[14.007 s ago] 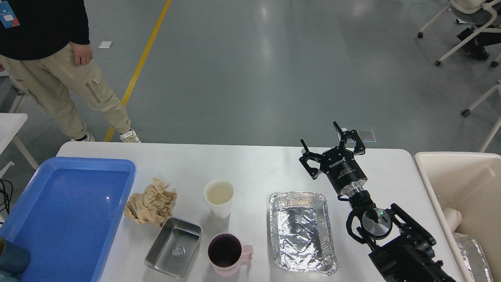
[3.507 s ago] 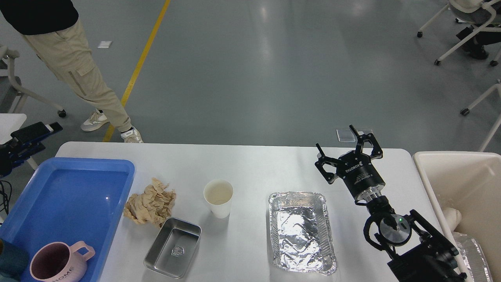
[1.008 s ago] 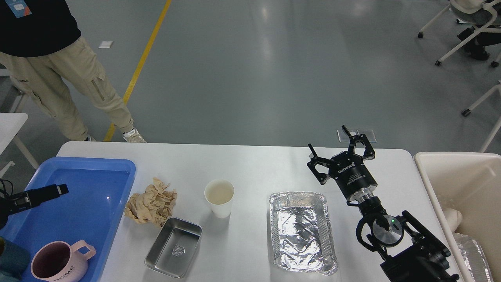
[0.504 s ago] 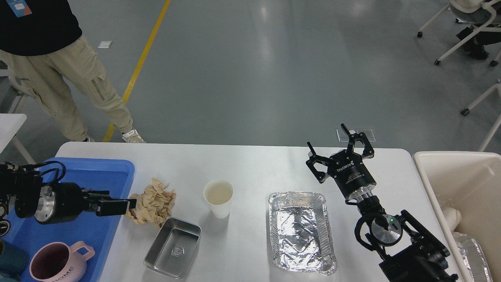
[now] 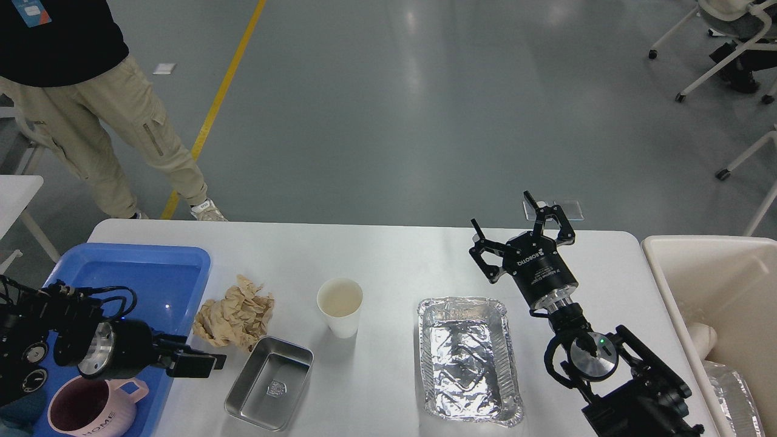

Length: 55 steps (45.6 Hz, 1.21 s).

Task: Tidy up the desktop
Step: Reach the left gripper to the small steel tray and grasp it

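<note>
The white desktop (image 5: pixel 394 255) carries a crumpled brown paper ball (image 5: pixel 234 315), a white paper cup (image 5: pixel 340 306), a small steel tray (image 5: pixel 270 382) and a foil tray (image 5: pixel 467 358). A pink mug (image 5: pixel 91 409) stands in the blue tray (image 5: pixel 139 273) at the left. My left gripper (image 5: pixel 203 364) reaches over the blue tray's right rim, just left of the steel tray and below the paper ball; its dark fingers cannot be told apart. My right gripper (image 5: pixel 508 227) is open and empty, above the desktop's far right, behind the foil tray.
A beige bin (image 5: pixel 716 285) stands right of the desktop with foil and a white object in it. A person in beige trousers (image 5: pixel 103 139) stands beyond the far left corner. Chairs (image 5: pixel 728 36) stand at the far right.
My left arm has come in from the left and moved down and right, from beside the paper ball to beside the steel tray. My right gripper has shifted slightly left, still open.
</note>
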Motion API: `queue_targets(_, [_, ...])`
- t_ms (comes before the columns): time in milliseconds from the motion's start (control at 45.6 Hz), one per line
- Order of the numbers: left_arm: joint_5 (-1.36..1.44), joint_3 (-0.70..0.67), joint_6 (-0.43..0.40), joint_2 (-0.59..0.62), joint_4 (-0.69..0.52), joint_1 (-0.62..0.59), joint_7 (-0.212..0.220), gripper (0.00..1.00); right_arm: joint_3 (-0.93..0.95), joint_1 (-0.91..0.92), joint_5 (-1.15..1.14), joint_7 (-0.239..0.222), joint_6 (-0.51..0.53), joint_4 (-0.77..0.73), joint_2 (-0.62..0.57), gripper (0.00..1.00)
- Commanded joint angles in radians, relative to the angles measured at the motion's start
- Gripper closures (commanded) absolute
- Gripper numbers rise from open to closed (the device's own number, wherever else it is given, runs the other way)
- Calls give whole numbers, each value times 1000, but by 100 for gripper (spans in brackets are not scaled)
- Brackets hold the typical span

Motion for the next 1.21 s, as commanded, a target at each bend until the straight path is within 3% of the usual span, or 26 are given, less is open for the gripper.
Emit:
queue_targets(0, [57,23,1,-59,45,1,-12,3,1,0,0,0,2,0,-2,0])
queue_targets(110, [85,26,1,-102,84,-1,-46,3,4,0,0,0,0,0,-7,0])
queue_targets(504, [122,48,2,-157,130,-7,-88,8,9,0,0,0,2,0,-7,0])
queue_targets(1184, [148,69,2,-226,211,-10,-109,12,10,-5,0,0,2,6,-8,0])
